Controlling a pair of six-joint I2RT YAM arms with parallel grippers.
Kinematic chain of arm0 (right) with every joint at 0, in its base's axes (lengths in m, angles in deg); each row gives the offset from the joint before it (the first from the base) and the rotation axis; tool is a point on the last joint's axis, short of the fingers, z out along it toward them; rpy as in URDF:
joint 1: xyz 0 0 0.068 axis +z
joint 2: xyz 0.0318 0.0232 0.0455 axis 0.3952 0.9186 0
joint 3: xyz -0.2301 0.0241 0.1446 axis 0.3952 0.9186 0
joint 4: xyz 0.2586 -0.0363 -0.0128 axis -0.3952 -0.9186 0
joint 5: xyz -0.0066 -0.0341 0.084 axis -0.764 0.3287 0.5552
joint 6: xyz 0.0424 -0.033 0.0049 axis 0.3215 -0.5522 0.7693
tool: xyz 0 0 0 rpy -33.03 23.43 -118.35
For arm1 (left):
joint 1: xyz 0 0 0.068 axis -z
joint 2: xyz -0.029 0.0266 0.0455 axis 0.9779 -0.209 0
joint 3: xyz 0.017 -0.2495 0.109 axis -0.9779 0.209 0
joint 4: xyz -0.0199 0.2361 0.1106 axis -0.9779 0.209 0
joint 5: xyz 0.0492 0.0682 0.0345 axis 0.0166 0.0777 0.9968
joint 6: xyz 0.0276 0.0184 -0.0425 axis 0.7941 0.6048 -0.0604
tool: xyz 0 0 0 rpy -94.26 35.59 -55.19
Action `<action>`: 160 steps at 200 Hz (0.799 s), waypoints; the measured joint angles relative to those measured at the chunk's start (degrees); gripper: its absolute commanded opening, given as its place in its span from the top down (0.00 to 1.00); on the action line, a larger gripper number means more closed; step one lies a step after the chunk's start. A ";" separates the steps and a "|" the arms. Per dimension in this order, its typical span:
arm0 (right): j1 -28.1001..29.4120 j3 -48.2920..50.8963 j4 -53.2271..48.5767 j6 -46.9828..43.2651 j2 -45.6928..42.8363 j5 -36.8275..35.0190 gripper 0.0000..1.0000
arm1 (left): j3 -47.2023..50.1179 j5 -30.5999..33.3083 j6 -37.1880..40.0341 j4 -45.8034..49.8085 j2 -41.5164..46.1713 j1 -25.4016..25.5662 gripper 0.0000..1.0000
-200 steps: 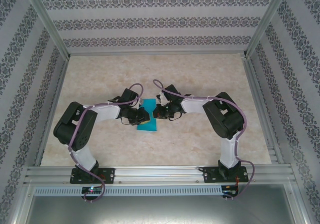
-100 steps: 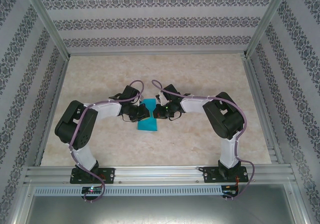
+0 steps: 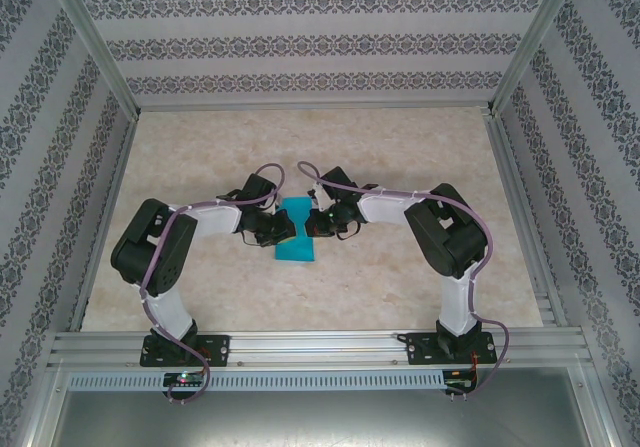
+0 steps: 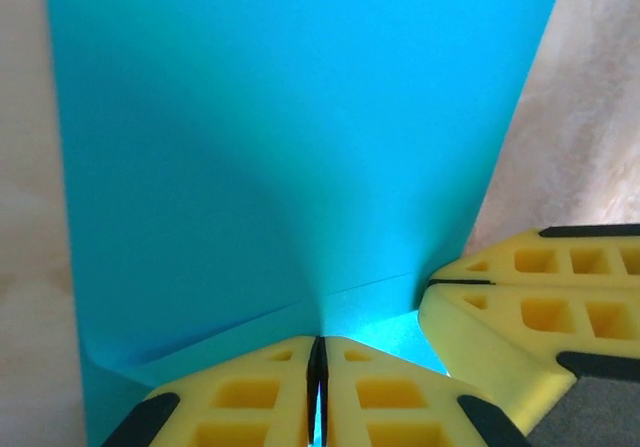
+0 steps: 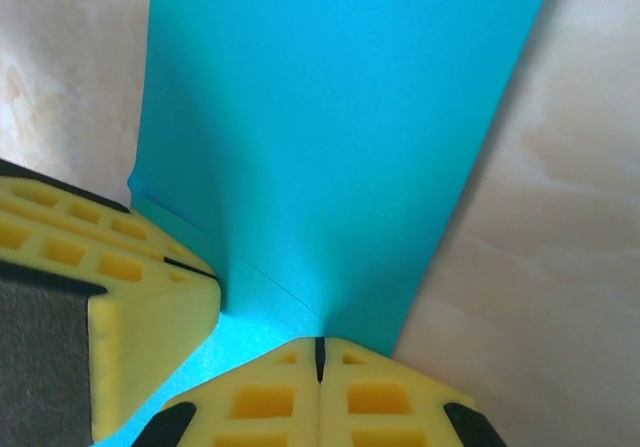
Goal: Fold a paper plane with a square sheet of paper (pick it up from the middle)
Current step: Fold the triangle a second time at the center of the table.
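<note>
The sheet of paper is plain, matte teal-blue and unmarked. It sits near the middle of the table, looking narrower than it is long. Its middle is pinched by the right pincer, beside the slightly open left pincer, with faint creases running out from there.

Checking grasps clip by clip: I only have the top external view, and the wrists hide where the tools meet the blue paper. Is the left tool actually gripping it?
Observer: No. In the left wrist view, the left tool has its jaws slightly open over the blue paper.
Operator: And the right one?
Observer: The right tool is shut on the paper.
Operator: Any fold visible?
Observer: A crease line runs sideways from the left tool's jaws.
</note>
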State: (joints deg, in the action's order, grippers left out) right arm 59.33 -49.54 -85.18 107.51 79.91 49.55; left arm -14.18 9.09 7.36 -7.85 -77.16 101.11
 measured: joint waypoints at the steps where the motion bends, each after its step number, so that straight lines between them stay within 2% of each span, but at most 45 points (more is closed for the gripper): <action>1: 0.02 -0.02 -0.07 -0.15 -0.02 -0.11 1.00 | 0.00 0.00 0.00 0.02 0.02 -0.04 0.85; 53: 0.87 -0.59 -1.49 -5.27 -0.26 -2.82 1.00 | 1.42 -1.05 -0.46 0.07 1.03 -4.04 0.85; 108: 0.81 -0.39 -3.26 -6.36 -1.20 -4.07 1.00 | 2.25 -0.15 1.36 2.51 3.45 -9.42 0.86; 138: 0.81 -0.13 -4.09 -6.40 -1.77 -4.61 1.00 | 2.01 -0.63 2.21 3.04 7.23 -9.07 0.88; 160: 0.81 -0.13 -4.09 -6.38 -1.79 -4.44 1.00 | 1.44 -1.73 2.14 1.73 8.02 -5.99 0.91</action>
State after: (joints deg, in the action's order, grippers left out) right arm 60.14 -49.67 -89.26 101.13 78.12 45.11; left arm -12.74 7.36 9.50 -6.13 -69.13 95.13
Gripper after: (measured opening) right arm 0.052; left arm 0.110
